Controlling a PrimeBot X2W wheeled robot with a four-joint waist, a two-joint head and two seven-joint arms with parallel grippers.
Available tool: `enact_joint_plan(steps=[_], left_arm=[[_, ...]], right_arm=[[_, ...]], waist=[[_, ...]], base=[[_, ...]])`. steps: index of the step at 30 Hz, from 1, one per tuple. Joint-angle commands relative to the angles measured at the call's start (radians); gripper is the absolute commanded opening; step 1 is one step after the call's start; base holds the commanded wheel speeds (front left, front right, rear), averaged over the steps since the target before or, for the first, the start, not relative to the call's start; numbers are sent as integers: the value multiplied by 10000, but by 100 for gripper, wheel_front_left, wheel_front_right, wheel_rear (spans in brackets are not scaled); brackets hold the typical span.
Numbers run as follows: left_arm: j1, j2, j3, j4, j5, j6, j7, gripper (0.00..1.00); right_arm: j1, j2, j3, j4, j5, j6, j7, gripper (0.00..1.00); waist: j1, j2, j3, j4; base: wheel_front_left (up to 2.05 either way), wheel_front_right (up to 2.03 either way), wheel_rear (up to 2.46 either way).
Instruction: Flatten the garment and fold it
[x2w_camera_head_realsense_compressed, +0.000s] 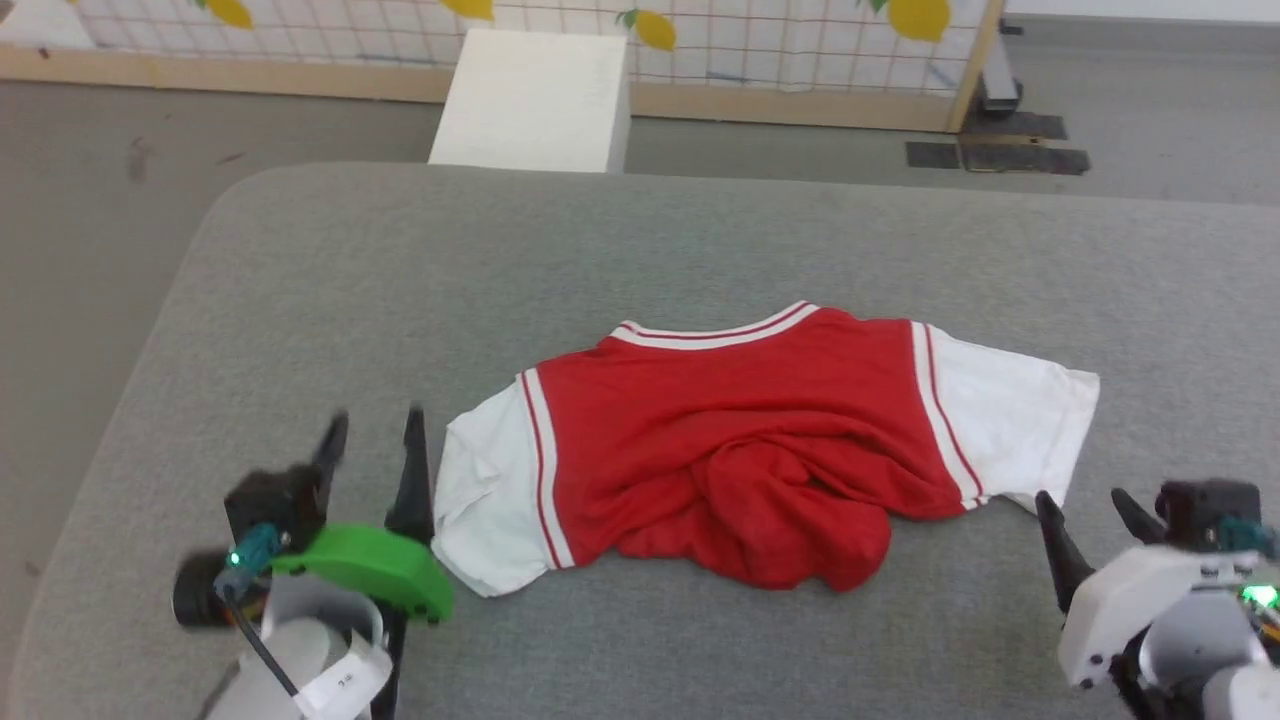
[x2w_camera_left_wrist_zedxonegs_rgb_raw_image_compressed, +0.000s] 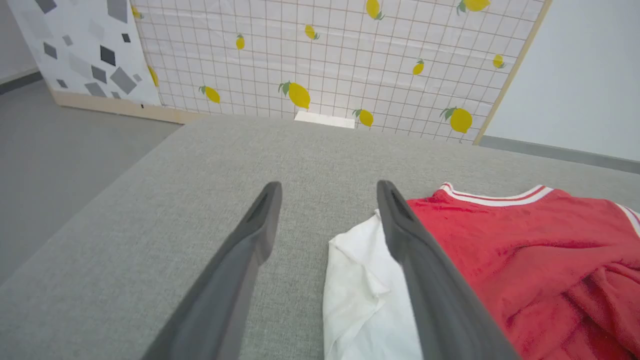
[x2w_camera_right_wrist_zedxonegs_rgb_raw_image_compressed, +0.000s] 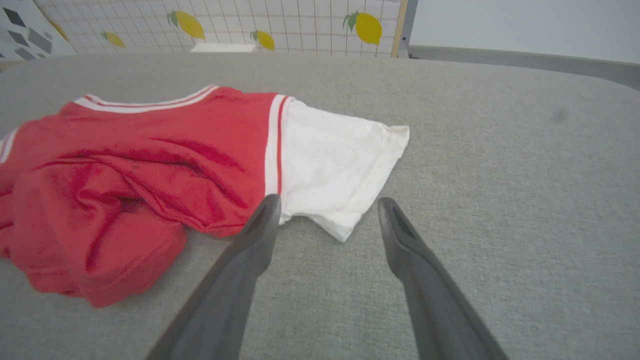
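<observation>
While the red jersey T-shirt with white short sleeves and striped trim (x2w_camera_head_realsense_compressed: 740, 440) lies on the grey fabric-covered table (x2w_camera_head_realsense_compressed: 600, 250), collar away from me and its lower red part rumpled into a heap, my left gripper (x2w_camera_head_realsense_compressed: 375, 430) stands just beside the white left sleeve (x2w_camera_head_realsense_compressed: 485, 500), dark fingers spread and holding nothing; whether it touches the cloth I cannot tell. My right gripper (x2w_camera_head_realsense_compressed: 1085, 505) is likewise spread and empty, near the lower corner of the flatter white right sleeve (x2w_camera_head_realsense_compressed: 1010, 420).
</observation>
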Motion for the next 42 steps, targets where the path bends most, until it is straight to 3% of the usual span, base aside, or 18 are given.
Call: enact_joint_plan(steps=[1,6,9,18,19,20,32,41,42], left_arm=[[-90,-58,162,-480,583,-100,-72,100],[425,-499,625,-1910,2623,-526,-77,100],[672,-757,739,-2044,3244,-877,-78,100],[874,-1687,1358,-1774,3914,-1733,-79,100],[889,-1769,1439,-1737,3974,-1824,-79,100],[901,-1827,1500,-1708,4022,-1898,-79,100],[1144,-2266,2211,-1068,4360,-2582,-79,100],[1200,-2487,2419,-727,4436,-2853,-79,100],[1195,-2503,2421,-694,4443,-2877,-79,100]], right_arm=[[-408,-178,11,117,81,-13,420,100],[-1555,-660,-15,944,398,-13,2705,100],[-2172,-875,-97,1441,460,-13,3779,100],[-2973,-1159,-282,2873,-29,-13,5364,100],[-2972,-1124,-286,2970,-77,-13,5364,40],[-2969,-1096,-295,3031,-99,-13,5324,0],[-2270,-1481,-697,2855,-467,-13,4672,0],[-1291,-1352,-491,1914,176,-13,4320,0],[-1262,-1315,-496,1875,224,-13,4176,13]], waist=[[0,30,139,203],[0,30,422,563],[0,30,604,785],[0,30,982,1287],[0,30,985,1299],[0,30,981,1300],[0,30,405,566],[0,30,260,85],[0,30,259,56]], base=[[0,0,0],[0,0,0],[0,0,0],[0,0,0],[0,0,0],[0,0,0],[0,0,0],[0,0,0],[0,0,0]])
